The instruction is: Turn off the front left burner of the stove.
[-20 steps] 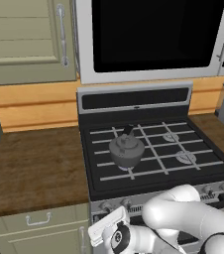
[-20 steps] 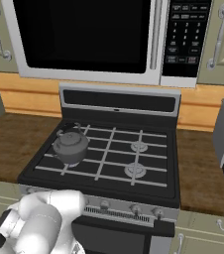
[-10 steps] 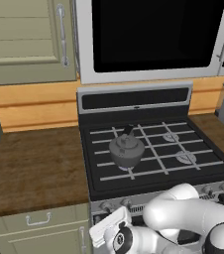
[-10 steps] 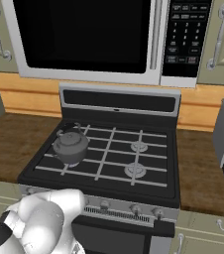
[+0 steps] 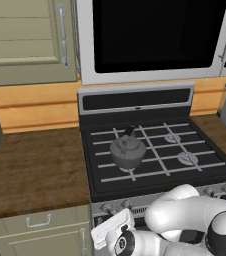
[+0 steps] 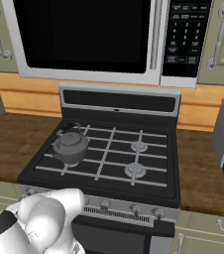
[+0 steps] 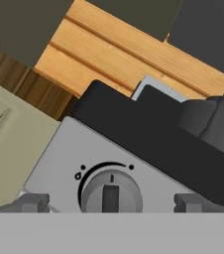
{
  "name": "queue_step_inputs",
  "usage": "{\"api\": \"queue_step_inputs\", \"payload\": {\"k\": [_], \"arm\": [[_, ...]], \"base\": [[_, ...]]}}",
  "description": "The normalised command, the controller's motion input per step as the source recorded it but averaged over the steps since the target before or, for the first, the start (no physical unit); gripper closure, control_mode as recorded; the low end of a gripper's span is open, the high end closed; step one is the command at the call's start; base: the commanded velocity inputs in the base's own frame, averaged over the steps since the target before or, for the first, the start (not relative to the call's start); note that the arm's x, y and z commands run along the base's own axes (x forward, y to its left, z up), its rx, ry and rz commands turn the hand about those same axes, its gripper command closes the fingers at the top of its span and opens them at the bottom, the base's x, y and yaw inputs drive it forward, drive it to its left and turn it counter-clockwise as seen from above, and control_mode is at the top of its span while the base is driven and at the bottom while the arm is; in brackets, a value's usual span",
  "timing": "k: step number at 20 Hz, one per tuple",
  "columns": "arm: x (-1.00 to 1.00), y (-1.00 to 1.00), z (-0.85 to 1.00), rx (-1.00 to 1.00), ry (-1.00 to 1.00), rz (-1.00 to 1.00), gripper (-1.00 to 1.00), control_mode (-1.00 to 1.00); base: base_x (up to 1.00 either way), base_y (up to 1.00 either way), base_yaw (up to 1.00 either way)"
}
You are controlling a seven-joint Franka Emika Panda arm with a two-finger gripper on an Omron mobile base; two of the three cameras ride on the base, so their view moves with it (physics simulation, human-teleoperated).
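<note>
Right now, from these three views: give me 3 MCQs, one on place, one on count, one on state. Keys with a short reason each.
1. Where does the kettle sit on the stove?
A. On the left side grates
B. On the right side grates
C. On the wooden counter

2. How many round grey burner caps show uncovered on the cooktop?
A. One
B. Two
C. Four

3. How do the end effector fingers stand relative to the knob?
A. Closed on the knob
B. Apart, one on each side of the knob
C. Holding the kettle

Answers:
1. A: both base views show the kettle over the left grates.
2. B: two caps show on the right half, one behind the other.
3. B: in the hand view the fingertips flank the knob with gaps on both sides.
</note>
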Motion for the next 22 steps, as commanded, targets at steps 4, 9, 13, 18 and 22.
{"api": "queue_step_inputs", "payload": {"k": [4,9,13,18,22], "arm": [[0.22,-0.15,0.42,0.01,0.0,0.0,-1.0,-1.0],[0.27,-0.05,0.1,0.06,0.06,0.0,-1.0,-1.0],[0.04,0.0,-0.14,0.0,0.01,0.0,-1.0,-1.0],[0.24,0.0,-0.18,0.0,0.03,0.0,-1.0,-1.0],[0.36,-0.03,0.0,0.0,0.03,0.0,-1.0,-1.0]], "base": [[0.0,0.0,0.0],[0.0,0.0,0.0],[0.0,0.0,0.0],[0.0,0.0,0.0],[0.0,0.0,0.0]]}}
